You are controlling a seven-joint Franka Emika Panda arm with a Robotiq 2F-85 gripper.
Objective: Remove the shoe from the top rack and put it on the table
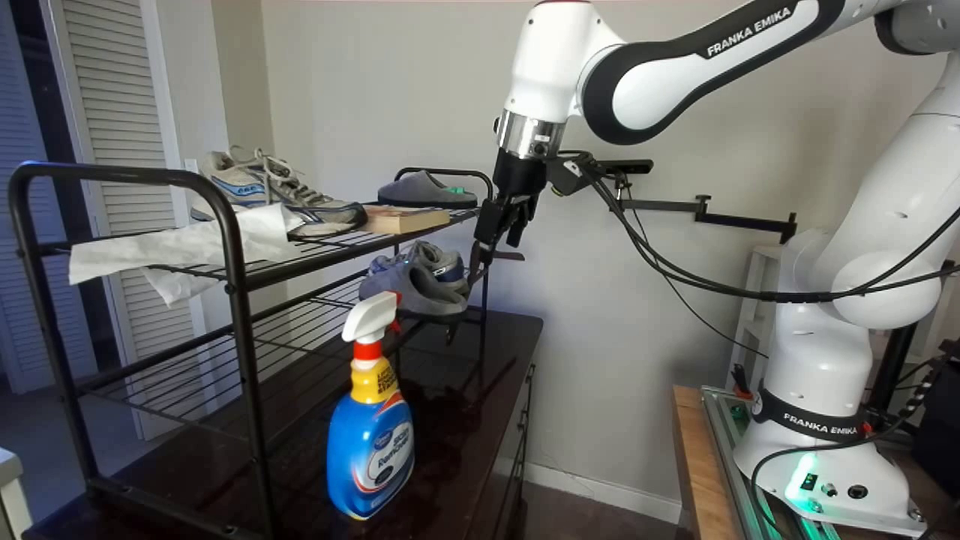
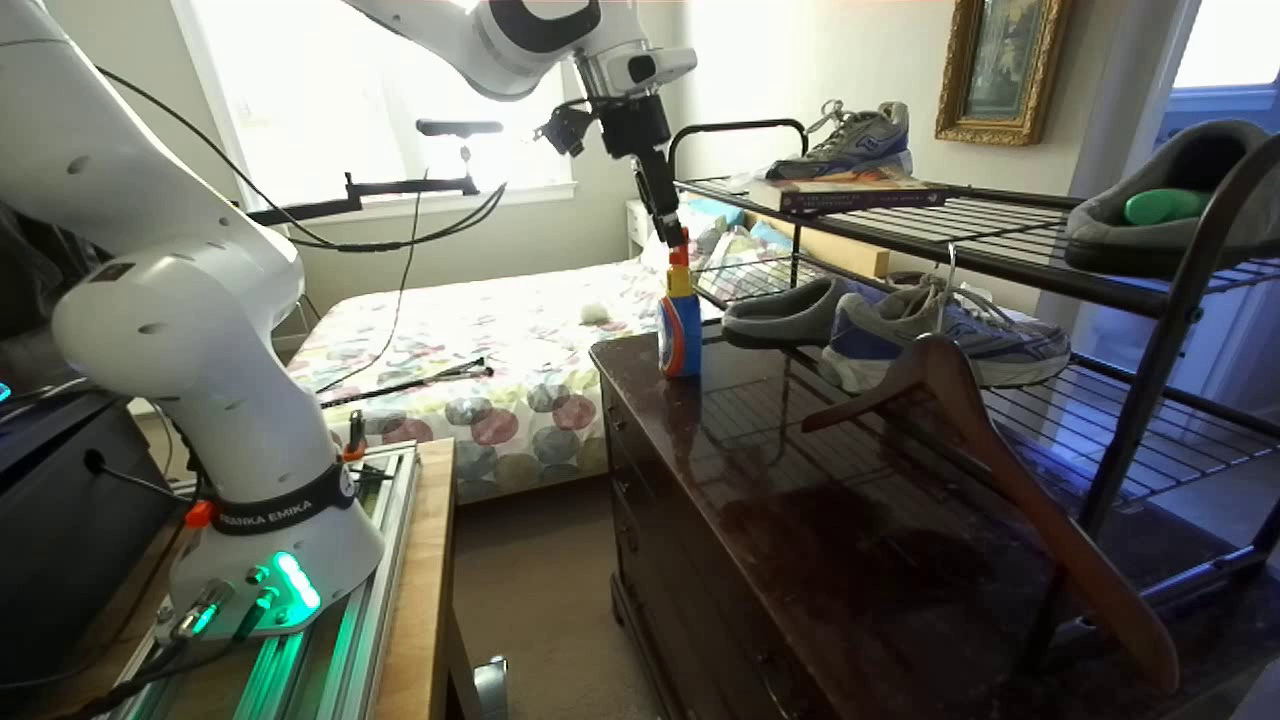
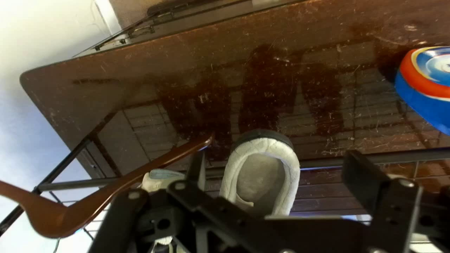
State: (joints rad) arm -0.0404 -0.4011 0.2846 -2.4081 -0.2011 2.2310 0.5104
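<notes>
The shoe (image 1: 279,189), a grey-and-white mesh sneaker with white laces, stands on the top rack (image 1: 322,259). It also shows there in an exterior view (image 2: 862,142), behind a book. The top rack (image 2: 1040,272) is the upper wire shelf of the black frame, which stands on the dark brown table (image 1: 457,457). My gripper (image 1: 501,247) points down in front of the rack, apart from the shoe, with fingertips below top-shelf level. It also shows in an exterior view (image 2: 666,218). In the wrist view my gripper (image 3: 279,168) is open and empty; the shoe is out of view.
A grey slipper (image 3: 262,175) and another sneaker (image 2: 950,330) sit on the lower shelf. A blue spray bottle (image 1: 371,442) stands on the table. A wooden hanger (image 2: 1010,450) hangs by the rack. A book (image 1: 405,220), a slipper (image 1: 427,190) and white paper (image 1: 187,244) lie on top.
</notes>
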